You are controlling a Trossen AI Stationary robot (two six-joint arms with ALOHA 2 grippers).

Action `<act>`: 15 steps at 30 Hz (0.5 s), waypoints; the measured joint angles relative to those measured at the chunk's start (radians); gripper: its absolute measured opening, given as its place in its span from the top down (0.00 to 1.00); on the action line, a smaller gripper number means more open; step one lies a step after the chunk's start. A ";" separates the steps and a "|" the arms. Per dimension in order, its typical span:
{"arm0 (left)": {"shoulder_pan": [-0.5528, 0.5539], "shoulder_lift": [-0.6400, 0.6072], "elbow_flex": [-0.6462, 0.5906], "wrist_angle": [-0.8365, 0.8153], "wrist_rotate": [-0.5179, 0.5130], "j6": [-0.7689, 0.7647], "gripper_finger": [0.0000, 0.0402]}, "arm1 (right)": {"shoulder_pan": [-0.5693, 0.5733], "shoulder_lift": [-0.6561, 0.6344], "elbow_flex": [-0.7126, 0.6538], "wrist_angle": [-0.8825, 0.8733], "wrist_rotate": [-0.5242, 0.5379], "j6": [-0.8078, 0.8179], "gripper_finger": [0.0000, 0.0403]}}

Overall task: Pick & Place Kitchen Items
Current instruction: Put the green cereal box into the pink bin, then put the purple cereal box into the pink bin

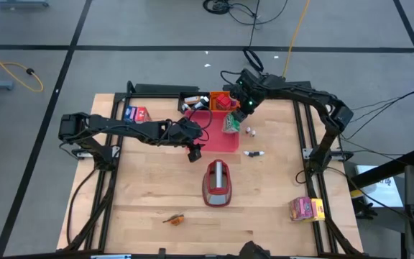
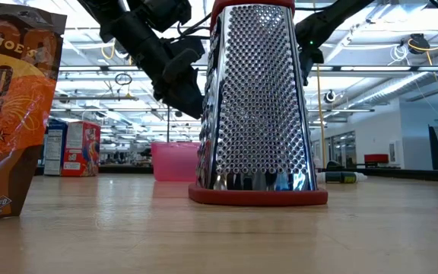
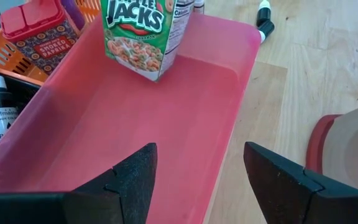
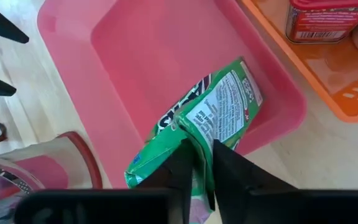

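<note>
A green cereal carton hangs tilted over the far right corner of the square pink tray. My right gripper is shut on it, reaching in from the table's far right. The left wrist view also shows the carton. My left gripper stands open above the tray's near left part, nothing between its fingers. A blue-red carton lies at the far left. A pink-yellow carton sits at the near right, and an orange-brown packet near the front edge. Tiny white bottles stand right of the tray. My right gripper pinches the green carton by the ridge at its top end between its two fingers, which slant down from above. The carton hangs tilted below them. Its lower corner is down at the tray's floor; whether it rests there I cannot tell.
A red and silver grater stands just near of the tray. An orange basket with a red spice tin and a black basket with dark bottles border the tray's far side. A small dropper bottle lies right of the tray. Bare wood lies at the near left.
</note>
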State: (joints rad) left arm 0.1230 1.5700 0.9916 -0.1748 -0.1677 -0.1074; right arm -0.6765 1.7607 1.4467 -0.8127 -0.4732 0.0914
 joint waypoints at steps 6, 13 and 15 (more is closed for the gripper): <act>0.000 0.000 0.000 0.001 0.000 0.000 0.39 | -0.008 0.000 0.000 0.051 0.027 -0.010 0.77; 0.000 0.000 0.000 0.001 0.000 0.000 0.39 | -0.012 -0.005 0.000 0.066 0.025 -0.032 0.62; 0.000 0.000 0.000 0.001 0.000 0.000 0.39 | -0.012 -0.005 0.000 0.075 0.024 -0.033 0.59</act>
State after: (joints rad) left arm 0.1230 1.5700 0.9916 -0.1741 -0.1677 -0.1078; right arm -0.6888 1.7561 1.4467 -0.7377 -0.4488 0.0586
